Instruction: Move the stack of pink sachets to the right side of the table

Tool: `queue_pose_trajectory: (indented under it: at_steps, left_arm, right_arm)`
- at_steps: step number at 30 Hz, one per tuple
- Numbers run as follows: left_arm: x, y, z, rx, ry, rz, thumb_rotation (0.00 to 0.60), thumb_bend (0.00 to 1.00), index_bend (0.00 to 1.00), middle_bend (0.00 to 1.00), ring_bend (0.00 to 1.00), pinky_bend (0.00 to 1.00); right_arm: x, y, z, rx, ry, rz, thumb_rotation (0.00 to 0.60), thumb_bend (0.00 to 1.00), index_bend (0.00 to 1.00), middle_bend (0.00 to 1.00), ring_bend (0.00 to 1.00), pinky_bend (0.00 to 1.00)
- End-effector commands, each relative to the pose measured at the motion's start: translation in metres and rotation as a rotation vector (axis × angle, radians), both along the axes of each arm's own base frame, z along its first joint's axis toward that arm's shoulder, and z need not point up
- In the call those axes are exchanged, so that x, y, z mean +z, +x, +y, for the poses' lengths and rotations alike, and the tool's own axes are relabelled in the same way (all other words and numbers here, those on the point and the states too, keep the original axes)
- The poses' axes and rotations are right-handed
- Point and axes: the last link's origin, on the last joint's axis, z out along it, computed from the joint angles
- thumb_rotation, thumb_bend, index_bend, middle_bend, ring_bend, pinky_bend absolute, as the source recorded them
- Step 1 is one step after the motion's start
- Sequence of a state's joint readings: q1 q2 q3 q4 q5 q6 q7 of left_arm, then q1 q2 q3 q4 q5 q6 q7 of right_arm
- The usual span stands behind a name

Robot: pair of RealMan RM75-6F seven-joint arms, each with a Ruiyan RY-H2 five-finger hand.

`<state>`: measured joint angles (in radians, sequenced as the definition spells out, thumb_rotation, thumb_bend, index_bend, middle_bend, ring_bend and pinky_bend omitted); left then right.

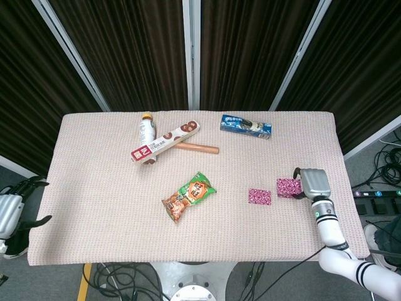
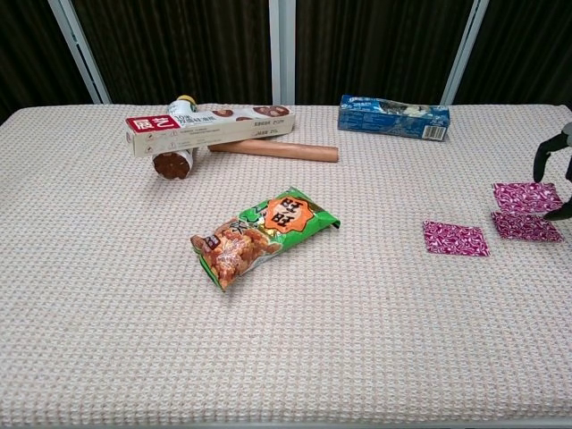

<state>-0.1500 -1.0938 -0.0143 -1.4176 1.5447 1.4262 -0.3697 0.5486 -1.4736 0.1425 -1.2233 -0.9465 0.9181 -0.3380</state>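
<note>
Touching pink sachet (image 1: 289, 187): right hand (image 1: 312, 184).

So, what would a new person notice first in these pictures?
Probably the green snack bag lying alone in the middle of the table. Next, the pink sachets on the right, one lying apart from the other two, with the right hand at the farthest ones by the table's edge.

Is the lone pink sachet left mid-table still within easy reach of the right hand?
Probably yes. The right hand sits just right of the lone sachet, with only bare tablecloth and another sachet between them.
</note>
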Motion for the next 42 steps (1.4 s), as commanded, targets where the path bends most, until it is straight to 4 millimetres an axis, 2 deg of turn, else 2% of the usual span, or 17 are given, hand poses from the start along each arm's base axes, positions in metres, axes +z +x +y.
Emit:
queue_pose_trajectory:
  at_steps: [1,5,11,42]
  left_arm:
    - [-0.001,0.001,-0.001,0.002,-0.002,0.004,0.600,0.00,0.31,0.29,0.23,0.34]
    - [-0.002,0.002,-0.001,0.004,-0.004,0.014,0.600,0.00,0.31,0.29,0.23,0.34]
    - [-0.003,0.002,-0.001,0.005,-0.003,0.021,0.600,0.00,0.31,0.29,0.23,0.34]
    - [0.001,-0.002,0.001,0.010,0.000,0.035,0.600,0.00,0.31,0.29,0.23,0.34]
  right_arm:
    - [0.001,-0.016,0.005,-0.015,0.011,0.006,0.568,0.00,0.46,1.00,1.00,1.00]
    - [0.000,-0.027,0.006,-0.032,0.018,0.005,0.570,0.00,0.46,1.00,1.00,1.00]
    - [-0.006,-0.034,0.005,-0.045,0.025,-0.004,0.571,0.00,0.46,1.00,1.00,1.00]
    - [-0.021,-0.032,0.000,-0.067,0.034,-0.018,0.570,0.00,0.46,1.00,1.00,1.00]
